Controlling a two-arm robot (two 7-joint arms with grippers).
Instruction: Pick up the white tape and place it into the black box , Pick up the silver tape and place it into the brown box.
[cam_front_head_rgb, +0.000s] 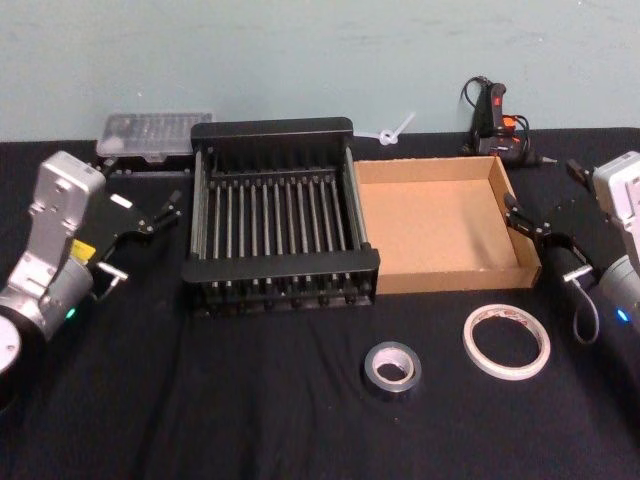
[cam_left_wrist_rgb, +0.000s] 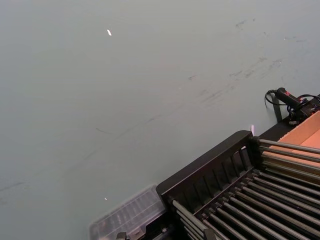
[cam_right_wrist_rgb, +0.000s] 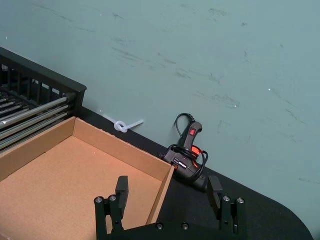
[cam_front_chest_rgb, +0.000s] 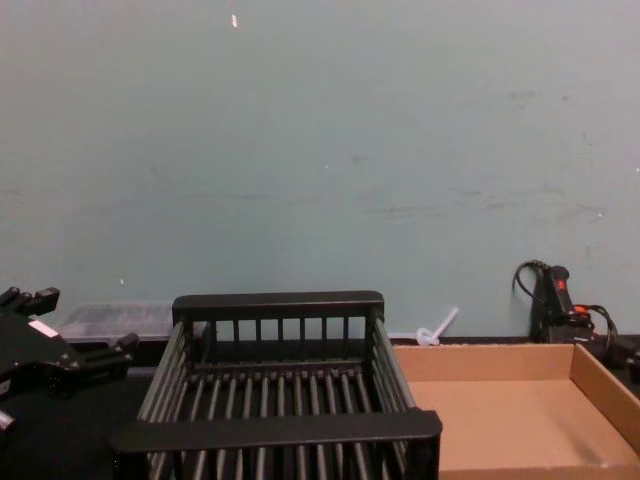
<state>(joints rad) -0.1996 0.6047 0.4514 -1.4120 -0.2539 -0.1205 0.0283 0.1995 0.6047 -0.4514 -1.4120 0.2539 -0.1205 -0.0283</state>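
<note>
The white tape (cam_front_head_rgb: 506, 340), a wide thin ring with red print inside, lies flat on the black cloth near the front right. Left of it lies the smaller silver tape (cam_front_head_rgb: 391, 367). Behind them stand the black box (cam_front_head_rgb: 272, 128), a slatted crate, and to its right the shallow brown box (cam_front_head_rgb: 455, 275), both with nothing inside. My left gripper (cam_front_head_rgb: 168, 210) hangs open just left of the crate, also seen from the chest (cam_front_chest_rgb: 70, 345). My right gripper (cam_front_head_rgb: 520, 218) is open by the brown box's right wall; its wrist view (cam_right_wrist_rgb: 167, 189) shows it over that box's (cam_right_wrist_rgb: 65, 175) far right corner.
At the back of the table, by the wall, lie a clear plastic case (cam_front_head_rgb: 152, 132), a white zip tie (cam_front_head_rgb: 392, 132) and a black glue gun with a cord (cam_front_head_rgb: 495, 120). The wall is close behind the boxes. Open black cloth stretches across the front left.
</note>
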